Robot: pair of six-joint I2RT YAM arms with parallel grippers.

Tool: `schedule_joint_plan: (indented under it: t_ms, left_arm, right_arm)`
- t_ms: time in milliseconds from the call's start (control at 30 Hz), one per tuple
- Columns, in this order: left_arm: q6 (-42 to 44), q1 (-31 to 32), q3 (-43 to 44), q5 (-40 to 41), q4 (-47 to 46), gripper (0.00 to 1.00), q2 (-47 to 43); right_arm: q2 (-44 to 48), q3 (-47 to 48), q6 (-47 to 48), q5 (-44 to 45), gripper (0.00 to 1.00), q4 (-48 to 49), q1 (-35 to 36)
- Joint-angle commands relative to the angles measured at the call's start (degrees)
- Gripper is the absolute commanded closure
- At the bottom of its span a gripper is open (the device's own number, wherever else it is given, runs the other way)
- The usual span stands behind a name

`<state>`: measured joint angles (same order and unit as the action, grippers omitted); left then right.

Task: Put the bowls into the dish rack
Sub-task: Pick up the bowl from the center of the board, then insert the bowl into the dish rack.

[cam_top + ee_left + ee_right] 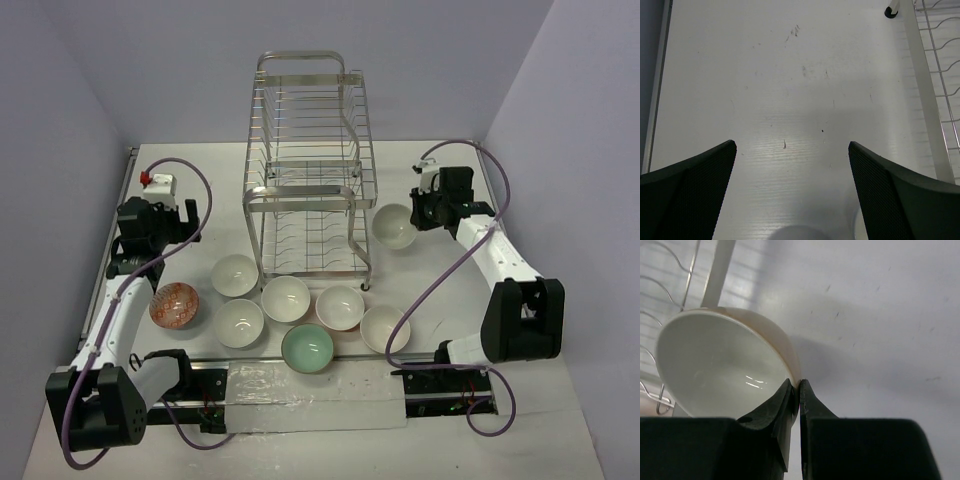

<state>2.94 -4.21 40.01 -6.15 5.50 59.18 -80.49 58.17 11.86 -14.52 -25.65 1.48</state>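
Top view: we see the right pincer (419, 211) gripping a white bowl (393, 226) just beside the dish rack (310, 170); seven other bowls (285, 298) lie on the surface (400, 165). Left wrist: left pincer (791, 145) released, empty. Right wrist: jaws clenched on the thin rim; we judge ceramic stiff, slippery, fragile.

Both arms are white link shells with black joint housings: left arm (118, 312) lower left, right arm (497, 262) at right. A purple cable (437, 275) runs along each. There's a red-and-white part (156, 183) on the left wrist, upper left. Left gripper (792, 147) has black wedge fingers (695, 185) with fine mesh-textured faces. Right gripper (800, 384) is black and smooth, tapering to thin tips.
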Motion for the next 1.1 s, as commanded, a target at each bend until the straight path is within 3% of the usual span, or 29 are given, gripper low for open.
schedule_joint_plan:
  t_ms: [0, 333, 600, 733, 1067]
  left_arm:
    - [-0.56, -0.27, 4.1, 0.26, 3.2, 0.01, -0.12]
    - [-0.92, -0.36, 3.76, 4.3, 3.29, 0.01, -2.22]
    - [-1.8, -2.47, 1.48, 3.08, 1.71, 0.01, -3.63]
    - [-1.62, -3.88, 1.12, 3.16, 1.53, 0.01, -3.63]
    - [-1.89, -8.53, 0.42, 2.02, 1.45, 0.01, -4.42]
  right_arm:
    - [3.23, 3.09, -0.87, -2.62, 1.0, 13.93, 0.63]
    - [3.5, -0.95, -6.76, 1.96, 1.0, 37.41, 1.78]
    - [0.6, -9.74, -6.94, -0.24, 1.0, 58.59, 3.18]
    - [-1.51, -13.17, -6.24, 3.09, 1.0, 69.56, 4.41]
    - [-8.45, -13.79, -6.68, 8.18, 1.0, 83.3, 6.87]
